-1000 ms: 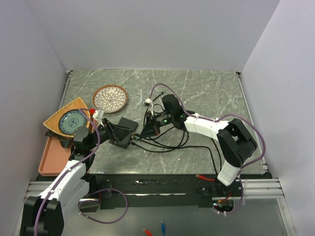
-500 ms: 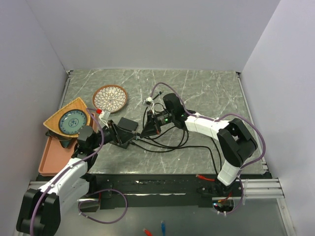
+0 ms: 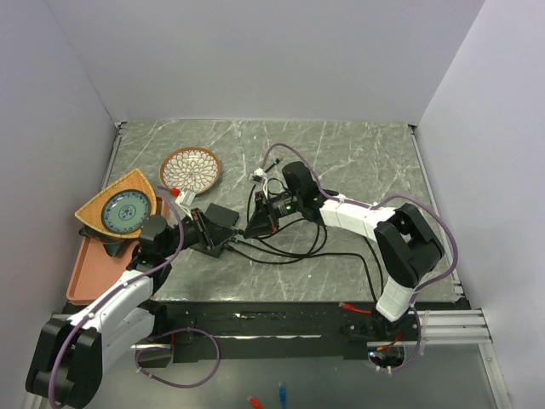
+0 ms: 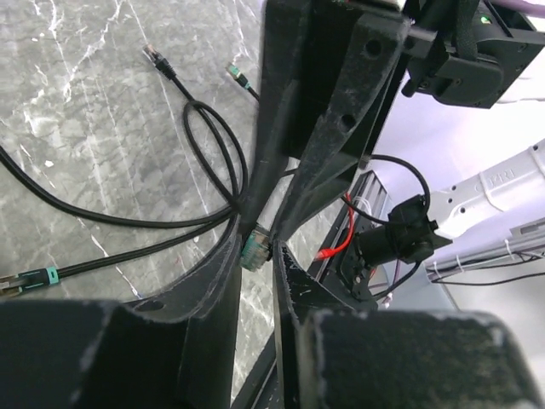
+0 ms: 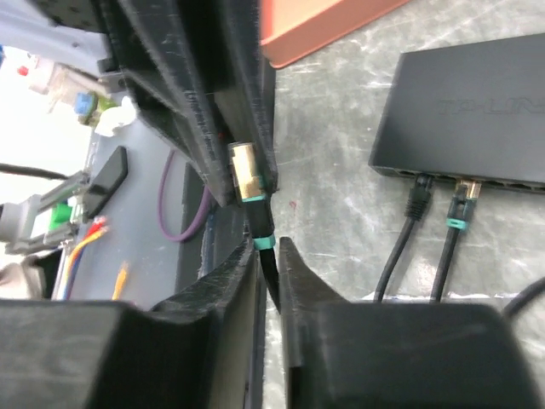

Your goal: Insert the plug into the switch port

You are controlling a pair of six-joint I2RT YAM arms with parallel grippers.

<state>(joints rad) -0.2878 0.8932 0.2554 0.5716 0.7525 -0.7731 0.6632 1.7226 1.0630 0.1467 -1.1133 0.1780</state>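
The flat black switch [image 5: 477, 102] lies on the marble with two black cables [image 5: 419, 204] plugged into its near edge; it also shows in the top view [image 3: 220, 218]. The plug [image 5: 246, 175], gold-tipped with a teal band, hangs just in front of the switch. My left gripper [image 4: 260, 247] is shut on the plug [image 4: 255, 250] at its fingertips. My right gripper [image 5: 270, 247] faces it from the other side. Its jaws stand slightly apart around the plug's black cable [image 5: 271, 277], with a thin gap showing. Both grippers meet beside the switch, left [image 3: 223, 240] and right [image 3: 247, 232].
A round patterned dish [image 3: 191, 169] sits behind the switch. An orange triangular plate [image 3: 119, 209] and a pink tray [image 3: 89, 273] lie at the left. Loose black cables [image 3: 281, 251] curl over the marble, with spare plugs [image 4: 153, 54] lying free.
My left gripper has slid right and closed onto the plug. The right jaws, shut on the cable before, have eased apart.
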